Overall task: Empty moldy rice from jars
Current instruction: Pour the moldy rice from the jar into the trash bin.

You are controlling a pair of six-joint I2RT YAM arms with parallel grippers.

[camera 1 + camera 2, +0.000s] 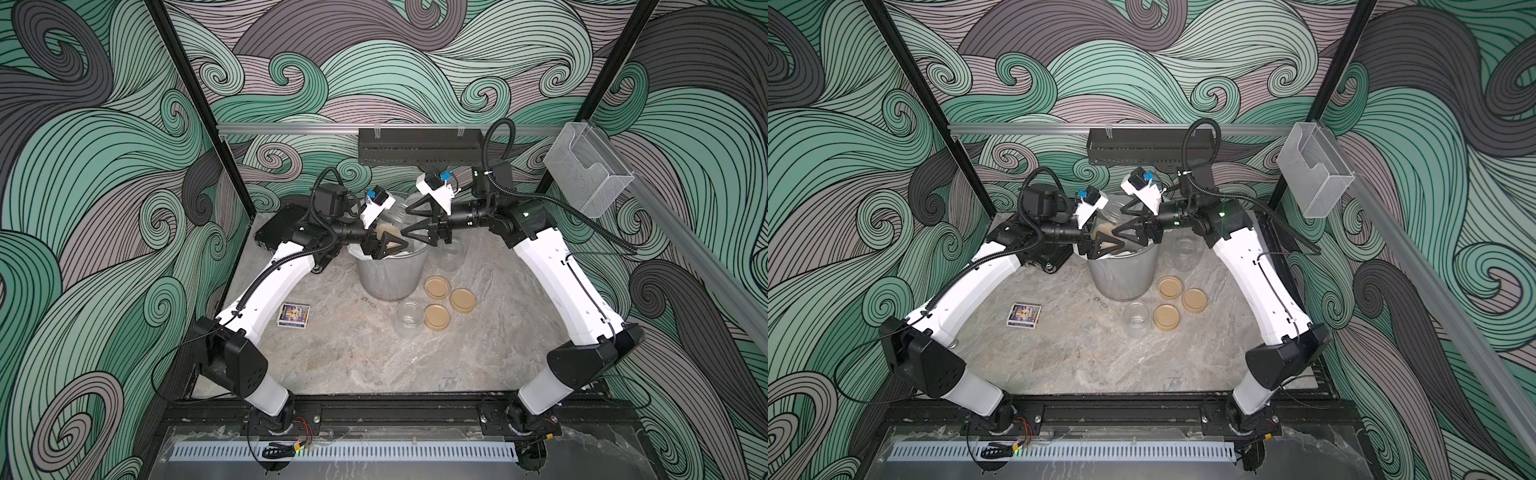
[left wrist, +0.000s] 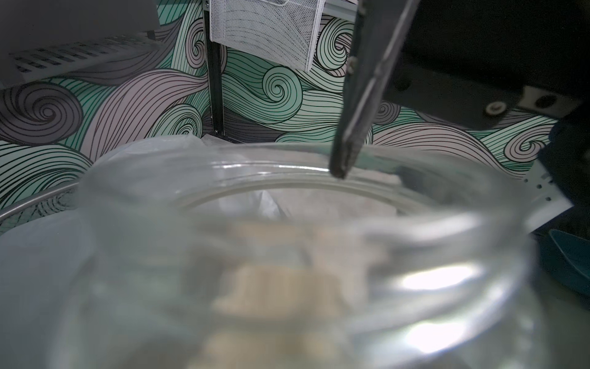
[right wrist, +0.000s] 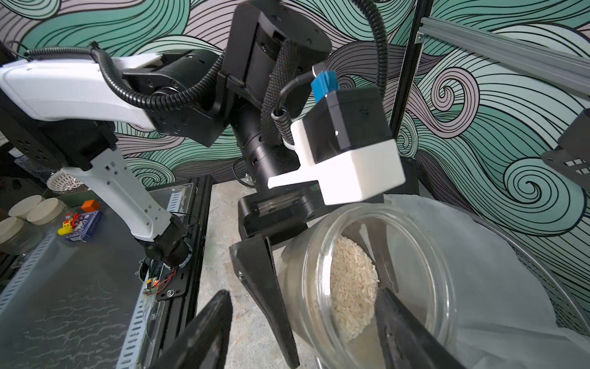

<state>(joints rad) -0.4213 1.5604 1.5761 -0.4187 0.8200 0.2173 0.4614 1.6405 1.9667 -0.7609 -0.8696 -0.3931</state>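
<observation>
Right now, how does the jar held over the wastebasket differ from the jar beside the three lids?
The held jar is gripped by the left gripper above the wastebasket; the jar by the lids stands free on the table, next to the lids. The held jar is tipped on its side; the other is upright. The held jar has rice in it; the other looks empty. Both are clear and lidless.
</observation>
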